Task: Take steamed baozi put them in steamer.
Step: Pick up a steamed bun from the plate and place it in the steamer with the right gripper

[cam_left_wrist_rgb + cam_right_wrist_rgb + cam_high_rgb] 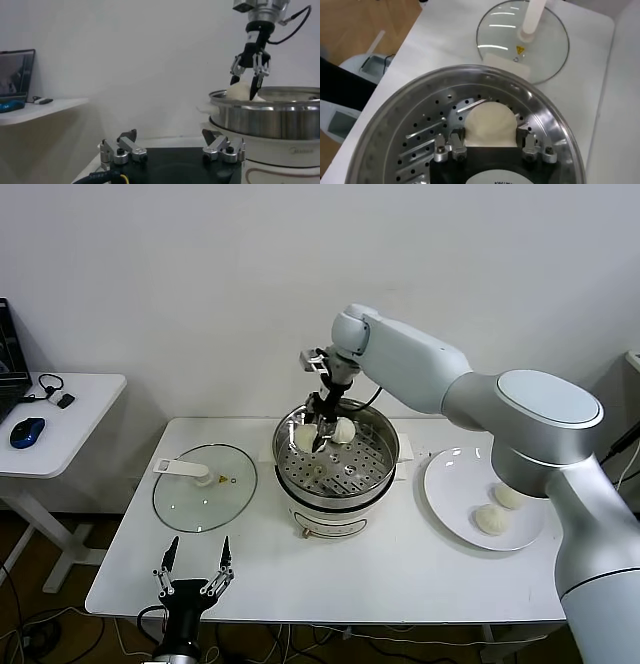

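Note:
The steel steamer stands at mid-table, and its perforated tray fills the right wrist view. My right gripper reaches down into it, shut on a cream-white baozi with a finger pressed against each side. The bun is low over the tray, on the steamer's left side. A second baozi lies in the steamer just to the right of the fingers. Two more baozi rest on the white plate. My left gripper hangs open and idle above the table's front left part.
The glass lid with its white knob lies flat to the left of the steamer. A small white side table with a blue mouse stands at far left. The steamer's rim rises beside the right gripper.

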Available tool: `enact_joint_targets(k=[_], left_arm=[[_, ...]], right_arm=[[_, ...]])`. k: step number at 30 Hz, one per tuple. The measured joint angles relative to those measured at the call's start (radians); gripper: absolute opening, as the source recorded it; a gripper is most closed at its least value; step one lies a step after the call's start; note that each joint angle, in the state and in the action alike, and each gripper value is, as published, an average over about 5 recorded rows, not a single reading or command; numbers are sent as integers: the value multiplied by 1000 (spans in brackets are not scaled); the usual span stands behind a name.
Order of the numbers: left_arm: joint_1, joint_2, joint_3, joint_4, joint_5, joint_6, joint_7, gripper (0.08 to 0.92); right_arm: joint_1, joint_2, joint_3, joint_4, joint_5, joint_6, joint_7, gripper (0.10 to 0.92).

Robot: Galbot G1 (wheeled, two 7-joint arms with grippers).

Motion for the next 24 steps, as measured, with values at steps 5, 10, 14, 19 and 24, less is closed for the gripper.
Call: enact_joint_targets(k=[5,10,14,19,24], left_arm=[[1,1,1,2,-1,0,0,823],[3,1,2,2,-2,-1,0,823],[5,1,2,2,-3,-3,0,823],[9,1,0,4,-5,-6,0,823],[10,1,0,4,-7,-7,0,823]], right_arm=[[-16,12,5,-18,-17,4,1,651],[-29,23,10,-33,-30,7,4,653],[-37,32,15,-43,-39,10,6,653],[-48,44,19,-54,-50,15,11,654],[-55,52,23,-62,-59,21,17,688]])
